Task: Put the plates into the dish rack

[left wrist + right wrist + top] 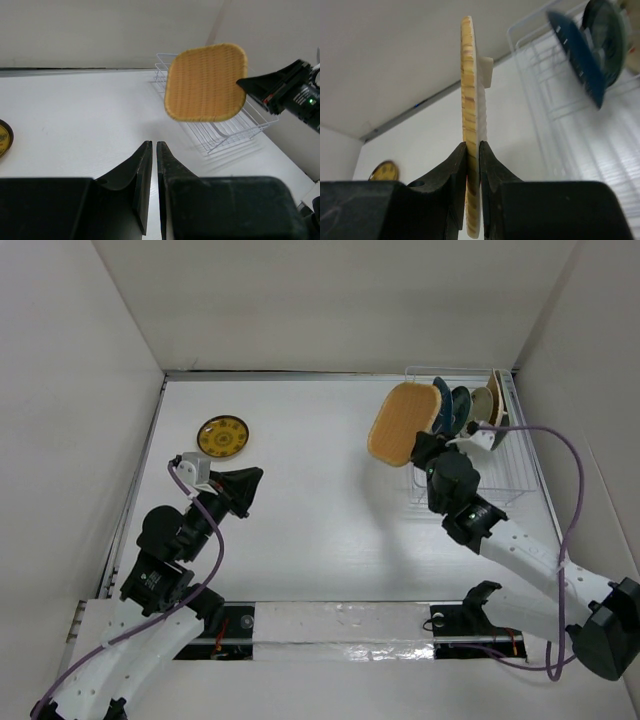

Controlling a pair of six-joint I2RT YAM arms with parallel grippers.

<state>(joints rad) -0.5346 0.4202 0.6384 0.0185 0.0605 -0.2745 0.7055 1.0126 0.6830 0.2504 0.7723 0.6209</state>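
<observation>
Tan woven plate point(405, 423) is pinched edge-on by right jaws and held upright at 9 o'clock of dish rack point(517, 476), ready for slotting. Yellow patterned plate point(222, 436) is seen at counter's point(320, 530) 10 o'clock. Left jaws are nearly shut, empty.

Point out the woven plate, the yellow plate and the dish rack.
woven plate point(206, 82), left wrist view, centre of its face.
yellow plate point(223, 436), top external view, its centre.
dish rack point(498, 472), top external view, bare wire floor.
</observation>
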